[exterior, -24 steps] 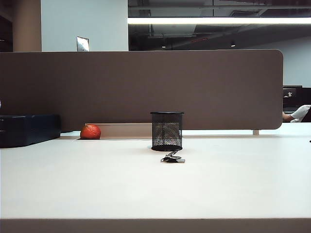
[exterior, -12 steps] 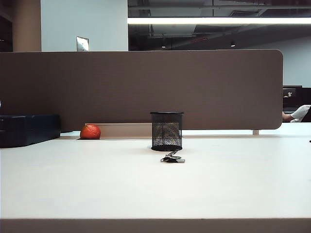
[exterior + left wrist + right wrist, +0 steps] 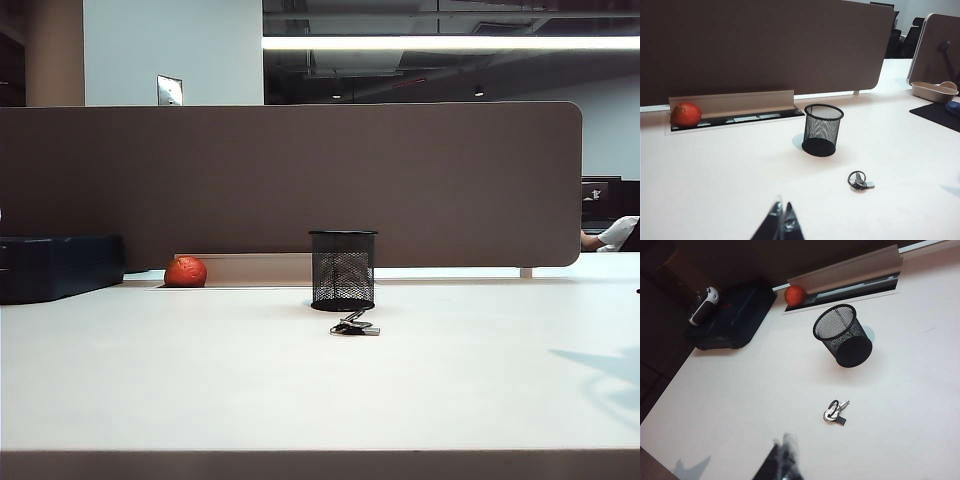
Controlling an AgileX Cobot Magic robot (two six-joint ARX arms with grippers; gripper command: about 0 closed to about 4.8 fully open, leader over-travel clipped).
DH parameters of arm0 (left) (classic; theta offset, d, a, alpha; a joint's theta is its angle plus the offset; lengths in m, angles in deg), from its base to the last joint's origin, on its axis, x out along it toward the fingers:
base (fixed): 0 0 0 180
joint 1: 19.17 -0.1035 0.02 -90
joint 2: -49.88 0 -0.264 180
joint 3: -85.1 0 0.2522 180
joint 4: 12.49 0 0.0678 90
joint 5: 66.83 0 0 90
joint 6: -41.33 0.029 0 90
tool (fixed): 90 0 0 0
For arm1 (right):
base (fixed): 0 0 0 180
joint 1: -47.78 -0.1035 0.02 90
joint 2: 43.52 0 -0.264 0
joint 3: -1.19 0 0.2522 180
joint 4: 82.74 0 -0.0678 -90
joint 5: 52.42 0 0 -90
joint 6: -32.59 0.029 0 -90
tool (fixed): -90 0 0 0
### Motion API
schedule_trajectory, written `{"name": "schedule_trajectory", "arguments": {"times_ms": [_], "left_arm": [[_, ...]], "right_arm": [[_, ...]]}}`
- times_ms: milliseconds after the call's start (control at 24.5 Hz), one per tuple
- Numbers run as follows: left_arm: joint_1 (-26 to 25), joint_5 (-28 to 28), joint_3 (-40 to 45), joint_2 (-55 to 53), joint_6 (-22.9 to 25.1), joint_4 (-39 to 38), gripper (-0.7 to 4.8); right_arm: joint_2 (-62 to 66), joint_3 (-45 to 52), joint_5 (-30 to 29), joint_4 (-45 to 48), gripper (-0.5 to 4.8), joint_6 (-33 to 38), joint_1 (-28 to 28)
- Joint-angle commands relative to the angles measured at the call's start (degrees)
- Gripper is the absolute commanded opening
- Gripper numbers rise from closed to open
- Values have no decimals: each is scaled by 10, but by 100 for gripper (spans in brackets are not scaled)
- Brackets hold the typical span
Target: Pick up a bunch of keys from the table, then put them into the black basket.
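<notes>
The right wrist view looks down on the keys [image 3: 834,411], lying flat on the bench [image 3: 920,405] just in front of the basket [image 3: 843,334] and apart from it; neither end effector touches them. The right end effector [image 3: 785,460] hovers well away from the keys with its fingers pressed together, empty. The left end effector [image 3: 781,222] sits farther back, its tips meeting in a closed point. The likely trouble is that a thin, flat metal cluster on a smooth, hard, off-white top may skid or slip from the fingers unless the jaws open first and come down squarely. The loose ring and dark fob could swing and catch the rim. The basket is light black wire mesh, a narrow cylinder, so a nudge could tip it. An orange round fruit [image 3: 796,294] lies well behind.
</notes>
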Motion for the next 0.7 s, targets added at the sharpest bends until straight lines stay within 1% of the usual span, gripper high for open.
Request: {"name": "schedule_trajectory", "arguments": {"times_ms": [41, 82, 123, 204, 368, 409, 450, 491, 532, 573, 695], "left_arm": [[0, 16, -3, 0, -2, 1, -6], [0, 23, -3, 0, -1, 1, -6], [0, 33, -3, 0, -1, 1, -6], [0, 32, -3, 0, -1, 1, -6], [0, 32, -2, 0, 3, -1, -6], [0, 32, -2, 0, 3, -2, -6], [0, 32, -2, 0, 3, -3, -6], [0, 32, -2, 0, 3, -5, -6], [0, 32, -2, 0, 3, -6, -6], [0, 32, -2, 0, 3, -8, -6], [0, 33, -2, 0, 3, -10, -6]], "right_arm": [[28, -13, -31, 3, -6, 1, -1], [38, -16, -41, 3, 14, 4, -2], [55, -20, -44, 3, 67, 17, -10], [82, -21, -48, 6, 122, 29, -36], [125, -21, -48, 9, 124, 28, -82], [136, -21, -47, 10, 142, 29, -94], [148, -21, -42, 14, 177, 29, -105], [176, -21, -31, 22, 281, 29, -125], [206, -21, -31, 33, 331, 29, -138], [221, -21, -31, 41, 338, 31, -145], [260, -22, -31, 68, 339, 36, -159]]}}
